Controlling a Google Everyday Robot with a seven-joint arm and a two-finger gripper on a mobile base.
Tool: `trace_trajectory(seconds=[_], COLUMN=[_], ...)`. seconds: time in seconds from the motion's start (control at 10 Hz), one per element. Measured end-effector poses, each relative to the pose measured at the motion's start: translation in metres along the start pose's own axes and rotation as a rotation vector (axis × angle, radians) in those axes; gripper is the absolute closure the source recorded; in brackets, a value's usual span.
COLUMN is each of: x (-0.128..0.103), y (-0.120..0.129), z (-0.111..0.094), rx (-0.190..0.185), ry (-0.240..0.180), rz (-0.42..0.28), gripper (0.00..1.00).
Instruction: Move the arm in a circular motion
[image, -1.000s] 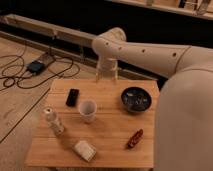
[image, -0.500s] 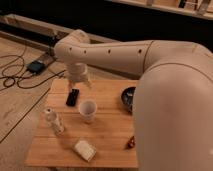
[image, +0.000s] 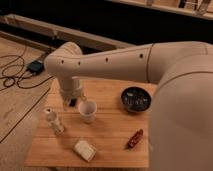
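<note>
The cream-white arm (image: 115, 62) with small dark dots reaches from the right side of the view across to the left, above the wooden table (image: 110, 130). Its rounded joint (image: 62, 60) bends downward. The gripper (image: 71, 98) hangs from it high over the table's left rear part. It is just left of the small white cup (image: 87, 110) and covers most of a dark flat object (image: 73, 102). A thick arm segment (image: 182, 115) fills the right side of the view and hides the table's right edge.
On the table are a dark bowl (image: 135, 98), a red object (image: 135, 138), a white bottle (image: 54, 121) and a pale packet (image: 84, 149). Cables (image: 15, 75) and a black box (image: 36, 66) lie on the floor at the left. A dark wall runs behind.
The arm has swept from the table's back centre to the left and then nearer. The gripper now hangs over the dark flat object beside the cup.
</note>
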Motion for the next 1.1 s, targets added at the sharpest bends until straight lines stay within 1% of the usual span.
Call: trace_trajectory(seconds=[0.1, 0.2, 0.3, 0.5, 0.6, 0.7, 0.8, 0.9, 1.0, 1.1], x=[0.017, 0.032, 0.048, 0.075, 0.082, 0.085, 0.082, 0.076, 0.071, 0.057], y=[-0.008, -0.021, -0.039, -0.094, -0.116, -0.147, -0.169, -0.196, -0.214, -0.234], z=[0.001, 0.006, 0.013, 0.033, 0.038, 0.044, 0.046, 0.045, 0.043, 0.037], rx=[-0.007, -0.013, -0.022, -0.028, -0.025, -0.018, -0.008, 0.011, 0.024, 0.040], ry=[0.019, 0.042, 0.068, 0.106, 0.113, 0.114, 0.104, 0.093, 0.084, 0.059], rz=[0.017, 0.052, 0.106, 0.256, 0.311, 0.378, 0.421, 0.464, 0.488, 0.505], gripper=[0.35, 0.35, 0.35, 0.35, 0.35, 0.35, 0.35, 0.35, 0.35, 0.35])
